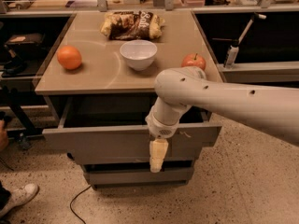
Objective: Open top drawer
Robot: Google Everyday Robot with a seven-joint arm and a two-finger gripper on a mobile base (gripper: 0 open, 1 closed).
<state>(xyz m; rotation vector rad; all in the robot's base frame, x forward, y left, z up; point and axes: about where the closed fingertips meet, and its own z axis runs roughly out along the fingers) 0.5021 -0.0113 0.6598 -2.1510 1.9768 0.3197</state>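
The top drawer (pixel 93 144) of the grey-brown cabinet stands pulled out under the tabletop. Its flat front with small white scratches faces me, and its dark, shallow inside (pixel 107 111) shows behind it. My gripper (pixel 158 156) hangs pointing down in front of the drawer front, right of its middle, with its tip below the front's lower edge. The white arm (pixel 224 101) reaches in from the right and hides part of the drawer's right side. A narrower lower drawer (pixel 135 176) sits shut beneath.
On the tabletop (pixel 103 78) lie an orange (pixel 69 57), a white bowl (pixel 138 54), a red apple (pixel 193 61) and a snack bag (pixel 133 24). A white bottle (pixel 231 55) stands on the right shelf. A shoe (pixel 18 197) and a cable (pixel 77 202) lie on the floor at left.
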